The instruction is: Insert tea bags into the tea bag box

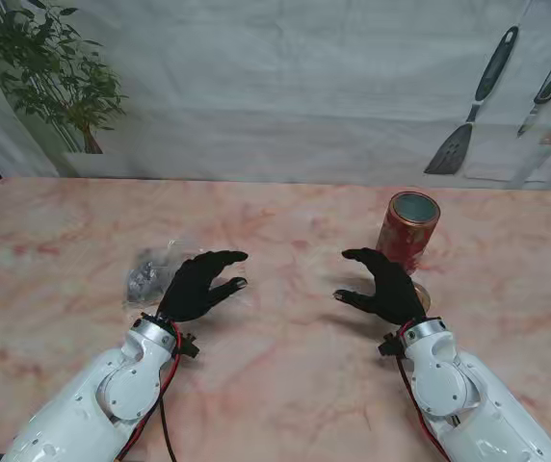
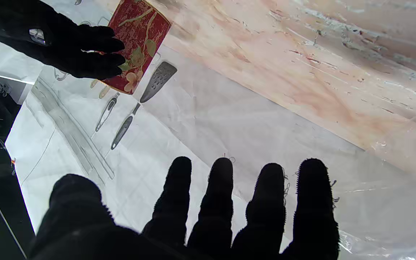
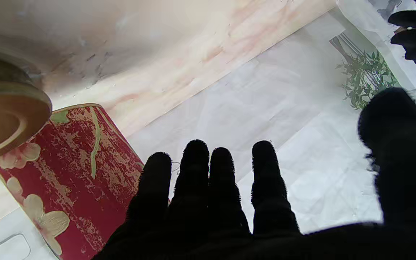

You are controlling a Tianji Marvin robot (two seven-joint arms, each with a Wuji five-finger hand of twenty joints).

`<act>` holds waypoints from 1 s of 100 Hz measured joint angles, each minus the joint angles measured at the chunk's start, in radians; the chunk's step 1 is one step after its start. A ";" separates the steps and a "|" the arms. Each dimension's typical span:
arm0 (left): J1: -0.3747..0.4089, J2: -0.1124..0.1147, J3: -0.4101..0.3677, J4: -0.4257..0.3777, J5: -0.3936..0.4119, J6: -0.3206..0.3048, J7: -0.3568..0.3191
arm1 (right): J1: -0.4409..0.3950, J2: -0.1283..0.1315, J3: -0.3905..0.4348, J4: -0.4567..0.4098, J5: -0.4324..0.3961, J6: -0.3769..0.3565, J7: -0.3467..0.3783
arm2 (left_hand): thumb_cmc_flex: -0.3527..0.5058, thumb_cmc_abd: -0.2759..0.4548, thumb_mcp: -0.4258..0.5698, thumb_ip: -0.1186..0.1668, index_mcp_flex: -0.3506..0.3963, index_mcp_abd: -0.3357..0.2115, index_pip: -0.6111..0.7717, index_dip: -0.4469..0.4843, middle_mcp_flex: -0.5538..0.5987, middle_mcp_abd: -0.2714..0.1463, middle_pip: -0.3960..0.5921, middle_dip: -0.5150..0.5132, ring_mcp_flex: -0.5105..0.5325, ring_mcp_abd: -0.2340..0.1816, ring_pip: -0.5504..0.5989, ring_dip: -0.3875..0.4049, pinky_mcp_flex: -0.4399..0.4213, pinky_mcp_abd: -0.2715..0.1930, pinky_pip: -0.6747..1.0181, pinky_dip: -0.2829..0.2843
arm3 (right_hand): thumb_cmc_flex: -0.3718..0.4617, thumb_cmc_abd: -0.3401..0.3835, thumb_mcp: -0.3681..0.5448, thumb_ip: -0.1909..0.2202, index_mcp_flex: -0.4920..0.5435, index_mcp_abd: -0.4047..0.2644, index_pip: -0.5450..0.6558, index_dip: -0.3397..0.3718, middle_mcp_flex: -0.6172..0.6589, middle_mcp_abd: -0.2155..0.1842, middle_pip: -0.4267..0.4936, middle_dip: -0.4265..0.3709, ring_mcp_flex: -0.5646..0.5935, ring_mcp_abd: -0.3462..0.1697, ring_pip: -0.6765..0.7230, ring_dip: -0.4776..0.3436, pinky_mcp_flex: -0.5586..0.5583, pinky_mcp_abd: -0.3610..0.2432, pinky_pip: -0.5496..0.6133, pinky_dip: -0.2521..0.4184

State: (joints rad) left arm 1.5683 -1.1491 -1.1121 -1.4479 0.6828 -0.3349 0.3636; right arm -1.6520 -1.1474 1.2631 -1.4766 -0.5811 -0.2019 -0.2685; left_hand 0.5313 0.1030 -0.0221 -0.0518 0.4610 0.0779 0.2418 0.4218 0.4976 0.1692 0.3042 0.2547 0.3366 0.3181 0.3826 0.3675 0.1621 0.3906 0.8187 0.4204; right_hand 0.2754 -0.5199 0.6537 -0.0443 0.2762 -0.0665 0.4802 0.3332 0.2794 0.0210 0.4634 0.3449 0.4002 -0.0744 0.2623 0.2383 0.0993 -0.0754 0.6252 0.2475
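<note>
A red round tea tin [image 1: 407, 231] with gold flowers stands open-topped at the right of the table; it also shows in the left wrist view [image 2: 137, 43] and the right wrist view [image 3: 70, 177]. Its gold lid [image 3: 2, 115] lies on the table beside it, just behind my right hand [image 1: 420, 294]. A clear plastic bag of dark tea bags [image 1: 150, 271] lies at the left. My left hand [image 1: 196, 286] hovers right beside the bag, fingers spread, holding nothing. My right hand [image 1: 383, 286] hovers just in front of the tin, fingers apart and empty.
A pink marble-patterned tabletop [image 1: 285, 221] runs to a white backdrop cloth [image 1: 285, 87] printed with a plant [image 1: 49, 67] and kitchen utensils [image 1: 473, 101].
</note>
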 measured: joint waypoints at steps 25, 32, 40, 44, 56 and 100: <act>0.000 0.000 -0.001 0.000 -0.001 0.000 -0.003 | 0.002 0.006 -0.008 -0.002 -0.001 0.004 0.022 | 0.000 0.000 0.000 0.000 0.000 0.000 0.000 0.000 0.000 0.000 0.000 0.000 0.000 0.000 0.000 0.000 0.000 0.000 0.000 0.000 | 0.000 0.011 -0.001 0.000 0.000 0.000 -0.011 0.000 0.000 0.000 -0.001 0.000 0.000 0.000 -0.008 0.000 0.000 0.000 -0.020 0.000; 0.000 0.000 -0.001 0.000 -0.001 0.000 -0.002 | 0.005 0.007 -0.012 -0.002 -0.004 0.012 0.029 | 0.000 0.000 0.000 0.000 0.000 0.000 0.000 0.000 0.000 0.000 0.000 0.000 0.000 0.000 0.000 0.000 0.000 0.000 0.000 0.000 | 0.000 0.011 -0.001 0.000 0.000 0.000 -0.011 0.000 0.000 0.000 -0.001 0.000 0.000 0.000 -0.008 0.000 0.000 0.000 -0.020 0.000; 0.000 0.000 -0.001 0.000 0.000 0.000 -0.001 | 0.008 0.008 -0.017 -0.001 -0.012 0.020 0.030 | 0.000 0.000 0.000 0.000 0.000 0.000 0.000 0.000 0.000 0.000 0.000 0.000 0.000 0.000 0.000 0.000 0.000 0.000 0.000 0.000 | 0.000 0.011 -0.001 0.000 0.000 0.000 -0.012 0.000 0.000 0.000 -0.002 0.000 0.000 0.000 -0.008 0.000 0.000 0.000 -0.020 0.000; 0.000 0.000 -0.001 0.001 0.000 0.000 -0.001 | 0.009 0.008 -0.018 0.000 -0.014 0.021 0.030 | 0.000 0.000 0.000 0.000 0.000 0.000 0.000 0.000 0.000 0.000 0.000 0.000 0.000 0.000 0.000 0.000 0.000 0.000 0.000 0.000 | 0.000 0.011 -0.001 0.000 0.000 0.000 -0.013 0.000 0.000 0.000 -0.002 0.000 0.000 0.000 -0.008 0.000 0.000 0.000 -0.020 0.000; 0.000 0.000 -0.001 0.004 0.000 -0.001 -0.001 | 0.012 0.008 -0.019 0.002 -0.014 0.021 0.029 | 0.000 0.000 0.000 0.000 0.000 0.000 0.000 0.000 0.000 0.000 0.000 0.000 0.000 0.000 0.000 0.000 0.000 0.000 0.000 0.000 | 0.000 0.011 -0.001 0.000 0.000 0.000 -0.014 0.000 0.000 0.000 -0.003 0.000 0.000 0.000 -0.008 0.000 0.000 0.000 -0.020 0.008; -0.001 0.000 -0.002 0.010 -0.001 -0.002 0.001 | 0.023 0.006 -0.017 0.021 -0.023 0.002 0.000 | 0.000 0.000 0.000 0.000 0.000 0.000 0.000 0.000 0.000 0.000 0.000 0.000 0.000 0.000 0.000 0.000 0.000 0.000 0.000 0.000 | 0.001 0.011 -0.001 0.000 0.012 0.000 -0.013 0.012 0.001 0.000 -0.003 0.000 0.000 0.010 -0.008 0.000 0.011 0.000 -0.020 0.013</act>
State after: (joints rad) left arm 1.5674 -1.1492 -1.1139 -1.4374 0.6821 -0.3373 0.3646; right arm -1.6288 -1.1412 1.2466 -1.4553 -0.6045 -0.2000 -0.2686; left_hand 0.5311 0.1030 -0.0221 -0.0518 0.4610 0.0779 0.2417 0.4220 0.4976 0.1692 0.3042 0.2550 0.3367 0.3181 0.3826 0.3676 0.1621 0.3906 0.8186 0.4204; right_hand 0.2759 -0.5091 0.6528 -0.0443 0.2878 -0.0665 0.4670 0.3457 0.2802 0.0213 0.4602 0.3449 0.4002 -0.0648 0.2543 0.2383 0.1102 -0.0754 0.6054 0.2601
